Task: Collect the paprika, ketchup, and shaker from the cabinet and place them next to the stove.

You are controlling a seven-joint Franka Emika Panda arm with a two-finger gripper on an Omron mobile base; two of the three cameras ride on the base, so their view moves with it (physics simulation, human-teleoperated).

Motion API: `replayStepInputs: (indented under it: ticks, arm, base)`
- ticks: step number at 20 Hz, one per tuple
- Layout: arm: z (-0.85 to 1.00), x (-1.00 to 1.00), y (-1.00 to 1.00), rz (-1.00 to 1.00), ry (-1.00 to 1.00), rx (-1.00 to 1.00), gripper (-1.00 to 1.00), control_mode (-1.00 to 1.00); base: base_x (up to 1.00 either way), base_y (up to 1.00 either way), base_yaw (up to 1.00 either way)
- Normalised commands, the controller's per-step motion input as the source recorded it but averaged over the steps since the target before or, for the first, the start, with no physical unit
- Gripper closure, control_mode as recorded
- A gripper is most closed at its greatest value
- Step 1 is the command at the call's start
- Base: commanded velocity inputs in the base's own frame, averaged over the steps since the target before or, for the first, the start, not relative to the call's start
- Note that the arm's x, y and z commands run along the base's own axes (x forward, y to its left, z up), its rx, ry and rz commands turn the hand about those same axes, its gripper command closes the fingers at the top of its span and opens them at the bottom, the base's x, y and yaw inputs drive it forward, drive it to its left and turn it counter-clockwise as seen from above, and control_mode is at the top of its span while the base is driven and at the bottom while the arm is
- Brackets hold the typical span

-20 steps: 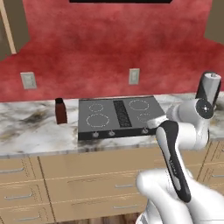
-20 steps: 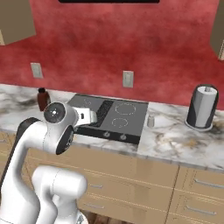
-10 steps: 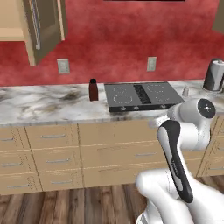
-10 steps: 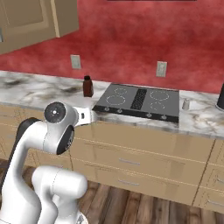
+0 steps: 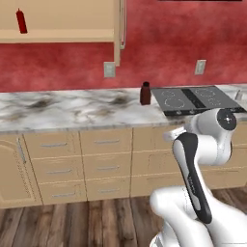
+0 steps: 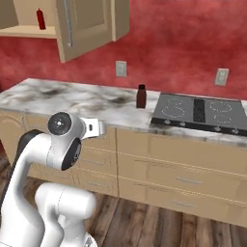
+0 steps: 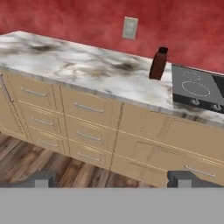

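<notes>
Pincer (image 7: 113, 178) empty, jaws wide; base has driven left, so paprika (image 6: 141, 96) sits left of the stove (image 6: 202, 112) and ketchup (image 5: 20, 21) on the cabinet (image 5: 72, 34) shelf is next.

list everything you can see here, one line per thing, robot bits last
ketchup: 1, red, upright on the cabinet shelf
cabinet: 1, light tan, on the wall, door open
paprika: 1, dark reddish-brown with black cap, on the counter just left of the stove
stove: 1, dark grey with white rings, set in the counter
counter: 1, white-grey marble, along the red wall
wall outlets: 2, pale grey, on the red wall above the counter
drawer fronts: several, tan with grey handles, under the counter
floor: dark wood planks
arm: 1, white with dark joints, in front of the drawers
end effector: 1, dark tips, open, holding nothing
</notes>
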Motion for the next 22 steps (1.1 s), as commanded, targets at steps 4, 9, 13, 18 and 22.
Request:
replayStepInputs:
  ticks: [4,9,13,18,22]
  arm:
    - [0.00,0.00,0.00,0.00,0.00,0.00,-1.00,1.00]
    - [0.00,0.00,0.00,0.00,0.00,0.00,-1.00,1.00]
    - [0.00,0.00,0.00,0.00,0.00,0.00,-1.00,1.00]
    - [0.00,0.00,0.00,0.00,0.00,0.00,-1.00,1.00]
    - [0.00,0.00,0.00,0.00,0.00,0.00,-1.00,1.00]
  base:
    - [0.00,1.00,-0.03]
    - [0.00,1.00,-0.02]
    - [0.09,0.96,-0.02]
    - [0.71,0.63,-0.05]
    - [0.87,0.52,-0.08]
